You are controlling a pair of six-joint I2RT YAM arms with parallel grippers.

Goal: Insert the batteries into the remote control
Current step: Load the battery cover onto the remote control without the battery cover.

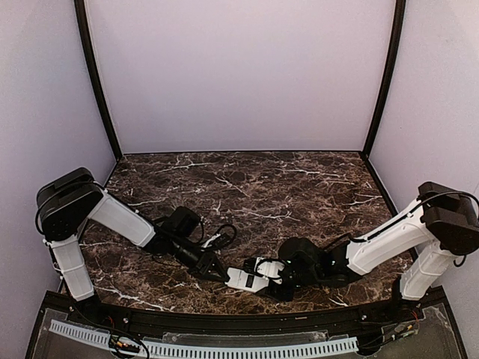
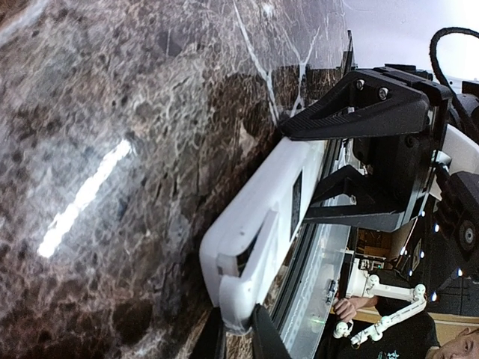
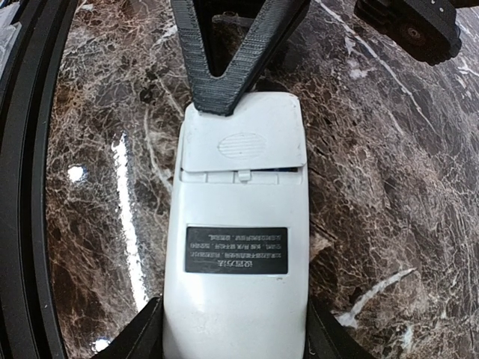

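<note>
- Top external view shows the marbled tabletop (image 1: 247, 187) only dimly near its front edge, where dark wrists and cables blur together.
- Left arm (image 1: 120, 217) is folded at the elbow and stretches low toward the centre. Right arm (image 1: 389, 239) mirrors it, and the two meet tip to tip.
- Between them, near the front edge, the remote control (image 3: 236, 299) is plain back up, its button face hidden.
- Right fingers (image 3: 142, 336) clasp its long sides, cut off at the frame's bottom.
- Left fingers (image 3: 224, 67) are closed narrowly on the opposite end, over the battery cover (image 3: 243, 138), which sits slightly ajar.
- Printing on the dark label (image 3: 236, 250) is unreadable.
- The batteries cannot be made out; only a bluish sliver (image 3: 287, 170) shows under the cover's edge.
</note>
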